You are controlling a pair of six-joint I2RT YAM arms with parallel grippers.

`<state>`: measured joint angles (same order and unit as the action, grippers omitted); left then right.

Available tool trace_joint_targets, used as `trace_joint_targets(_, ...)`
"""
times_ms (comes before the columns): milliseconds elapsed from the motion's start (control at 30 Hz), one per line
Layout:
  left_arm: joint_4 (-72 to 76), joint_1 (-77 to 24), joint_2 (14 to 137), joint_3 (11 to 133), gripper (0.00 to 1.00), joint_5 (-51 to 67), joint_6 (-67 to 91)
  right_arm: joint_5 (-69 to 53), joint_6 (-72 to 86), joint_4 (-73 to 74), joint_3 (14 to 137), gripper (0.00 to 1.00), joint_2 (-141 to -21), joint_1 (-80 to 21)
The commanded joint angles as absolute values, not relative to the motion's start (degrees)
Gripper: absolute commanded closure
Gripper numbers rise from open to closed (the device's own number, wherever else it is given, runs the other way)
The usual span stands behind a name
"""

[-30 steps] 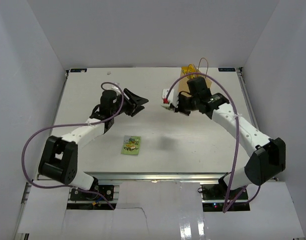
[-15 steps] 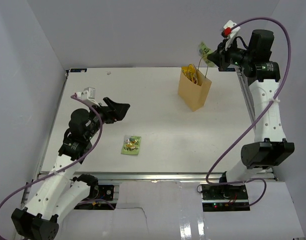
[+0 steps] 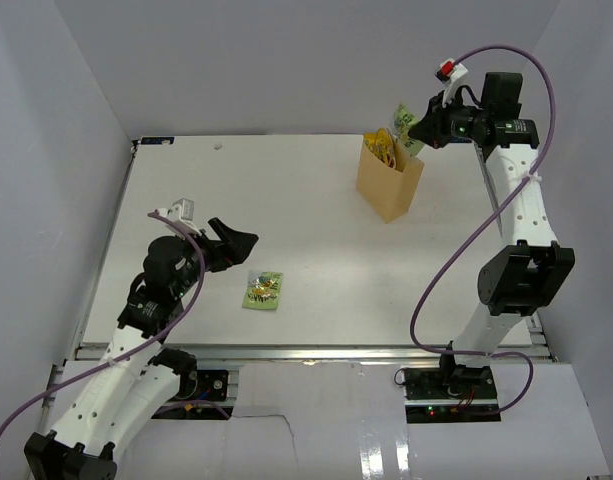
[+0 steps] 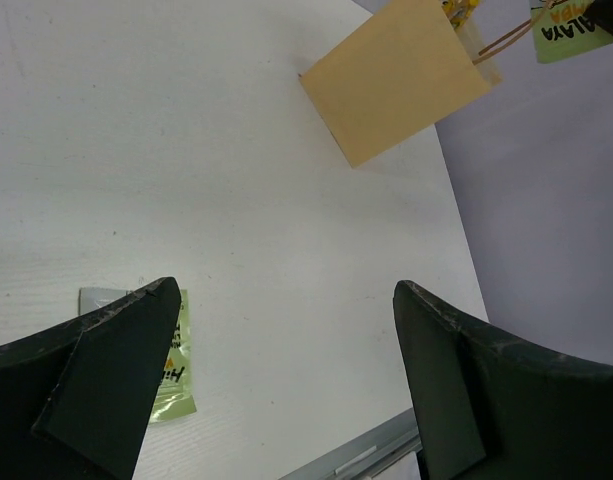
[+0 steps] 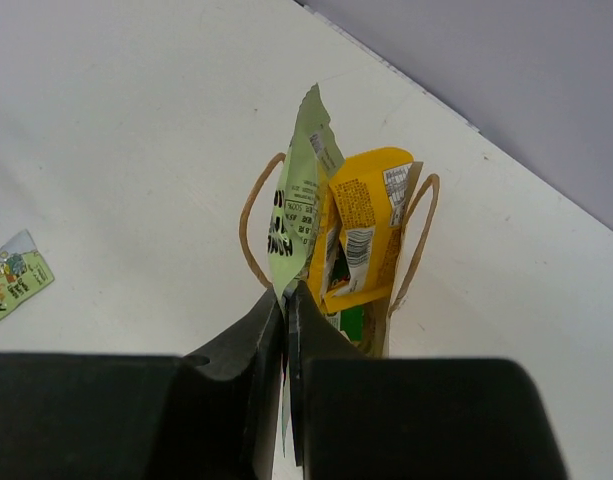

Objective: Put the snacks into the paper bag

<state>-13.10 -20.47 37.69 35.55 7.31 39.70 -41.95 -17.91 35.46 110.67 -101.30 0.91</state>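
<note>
White tabletop (image 3: 316, 210) lies between plain grey walls (image 3: 286, 60), and the paper bag (image 3: 389, 185) stands upright on its far right part. Nearest the arm bases, well off to the near left of the bag, the left gripper (image 3: 236, 243) hovers above the surface, its jaws spread wide with nothing between them. Just beside that gripper, on the side toward the bag yet well apart from the bag itself, one light-green square pack (image 3: 263, 290) lies flat on the table, printed face up. Farther back, the bag's mouth gapes open with its two thin handles (image 5: 248, 225) looped upward, and yellow candy packs (image 5: 366, 225) stick up out of it. A strip of darker green (image 5: 349, 322) shows inside below them, too little to identify. Just above the bag's mouth, toward its far right side, the right gripper (image 5: 286, 300) has its jaws clamped on one end of a second light-green pack (image 5: 301, 215), held on edge close beside the yellow packs; whether it touches them I cannot tell.
</note>
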Motion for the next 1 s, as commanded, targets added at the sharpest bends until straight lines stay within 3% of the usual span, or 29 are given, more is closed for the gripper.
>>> trace_joint_targets(0,-13.8,-20.6,36.9,34.3,0.02,7.1,41.1,-40.0,-17.2,32.5,108.8,0.92,-100.1,0.1)
trace_joint_targets(400,-13.8,-20.6,36.8,33.0,0.02,7.6,42.0,-22.4,-15.3,23.7,102.9,0.92,-100.4,-6.4)
trace_joint_targets(967,-12.9,-20.6,38.2,32.6,0.02,8.7,42.2,-19.4,-16.3,16.4,92.5,0.92,-97.3,-7.6)
